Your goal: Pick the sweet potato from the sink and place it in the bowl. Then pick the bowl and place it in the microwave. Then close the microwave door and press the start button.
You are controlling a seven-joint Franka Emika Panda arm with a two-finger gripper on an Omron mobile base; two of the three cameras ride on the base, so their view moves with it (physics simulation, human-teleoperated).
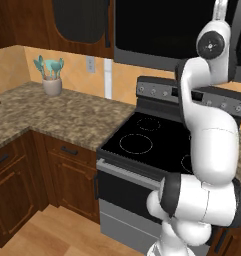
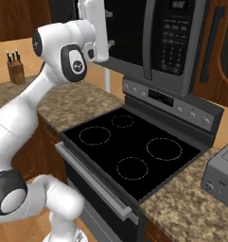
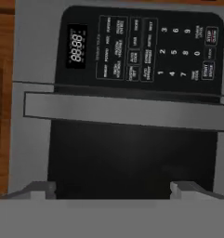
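Note:
The microwave (image 2: 177, 42) hangs above the stove with its microwave door (image 2: 129, 28) shut flat against the body. My gripper (image 2: 109, 29) is raised in front of the door's dark glass, a short way off it. In the hand view the microwave is rolled on its side: the button panel (image 3: 141, 46) lies along the top, the grey handle bar (image 3: 122, 111) crosses the middle, and the door glass (image 3: 132, 158) fills the lower part. My gripper (image 3: 113, 189) is open, its fingertips (image 3: 41, 188) wide apart with nothing between them. The sweet potato, the bowl and the sink are out of view.
A black stove (image 2: 129, 146) with a knob panel sits right under the microwave. A grey toaster (image 2: 222, 177) stands on the granite counter at right, a knife block (image 2: 13, 68) and a utensil jar (image 1: 52, 82) at left. Wooden cabinets flank the microwave.

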